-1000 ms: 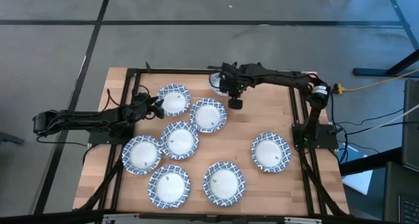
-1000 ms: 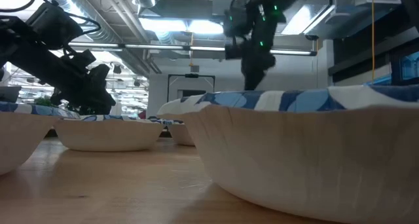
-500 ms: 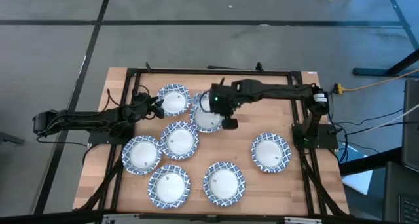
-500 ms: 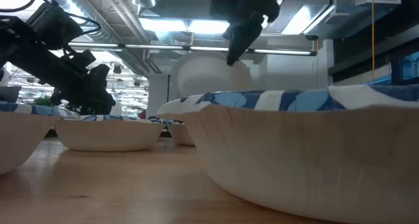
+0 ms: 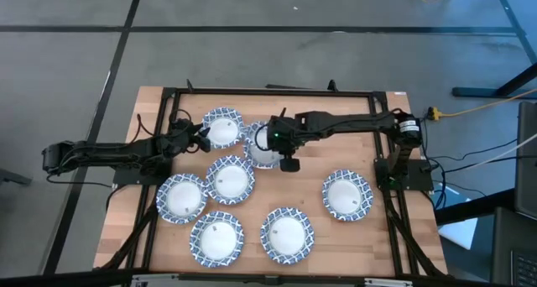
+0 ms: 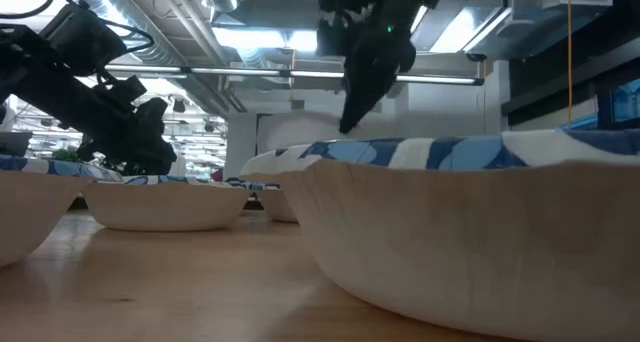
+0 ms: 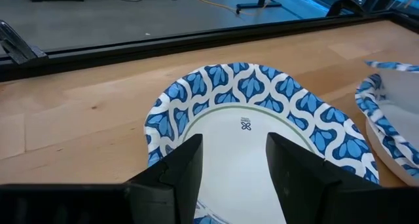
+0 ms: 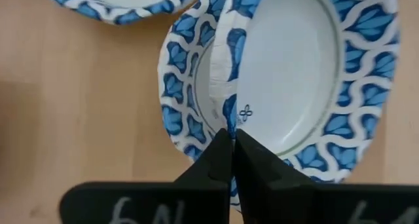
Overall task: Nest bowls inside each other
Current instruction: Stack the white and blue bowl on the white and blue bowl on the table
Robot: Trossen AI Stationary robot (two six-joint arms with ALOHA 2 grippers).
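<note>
Several blue-and-white bowls lie rim up on the wooden table (image 5: 377, 237). My right gripper (image 5: 270, 141) (image 8: 232, 135) (image 6: 347, 122) reaches in from the right, shut on one bowl (image 5: 260, 134), which it holds tilted over another bowl (image 5: 270, 157) (image 8: 180, 86) near the table's middle. The low view hides most of the held bowl behind a near bowl (image 6: 470, 232). My left gripper (image 5: 200, 137) (image 7: 236, 165) stands open at the near-left rim of the far-left bowl (image 5: 223, 127) (image 7: 249, 119), fingers over it, nothing between them. My right gripper pinches the held bowl's patterned rim (image 8: 228, 116) between its two shut fingers, coming from above and slanting down. The bowl hangs tilted below the fingers, edge-on to the wrist camera, over the bowl beneath. Whether its lower edge touches that bowl, I cannot tell.
More bowls lie at the middle (image 5: 230, 180), left (image 5: 181, 198), near edge (image 5: 216, 238) (image 5: 286, 235) and right (image 5: 346, 195). A black frame (image 5: 252, 91) runs along the table's far edge and sides. Bare wood shows at the far right.
My right gripper has swung from the table's far edge toward the near edge and left, carrying the bowl. The bowl has tipped up on its edge and moved level over the middle bowl. My left arm kept still.
</note>
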